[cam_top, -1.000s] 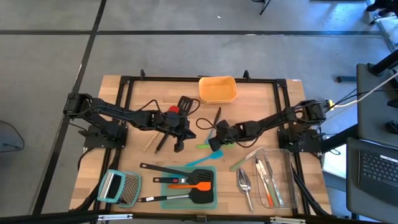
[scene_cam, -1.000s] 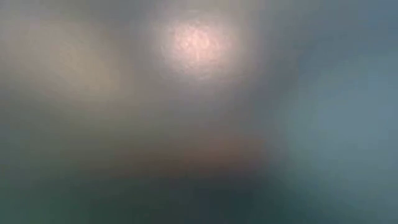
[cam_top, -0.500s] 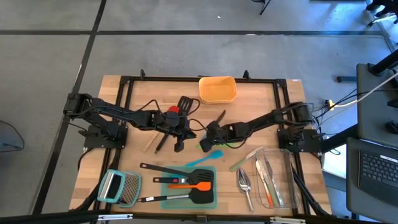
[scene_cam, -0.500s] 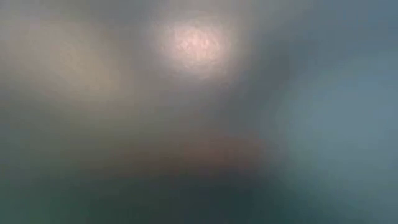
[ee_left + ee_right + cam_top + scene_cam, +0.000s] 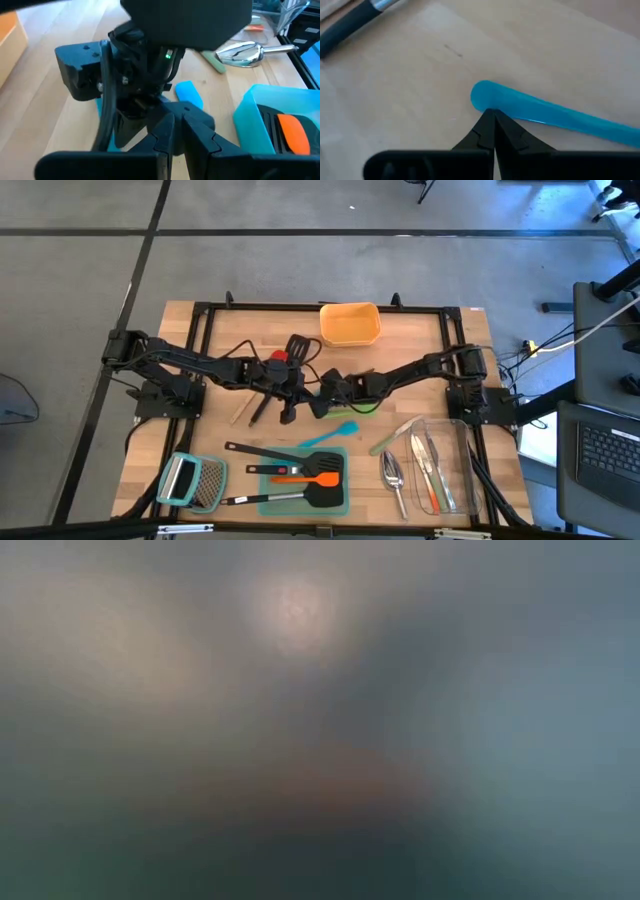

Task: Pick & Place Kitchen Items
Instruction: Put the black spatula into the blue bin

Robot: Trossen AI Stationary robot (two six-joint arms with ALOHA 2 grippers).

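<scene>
Right gripper (image 5: 322, 402) has slid across table toward left gripper (image 5: 292, 402); now just beside it, above teal spatula (image 5: 335, 432).

Right jaws closed, empty, tips at spatula's handle end. Left jaws nearly closed.

Spatula on wood, clear of teal tray (image 5: 340, 505).

Step, judged: approach to spatula. Next: open right jaws, straddle handle, close.
</scene>
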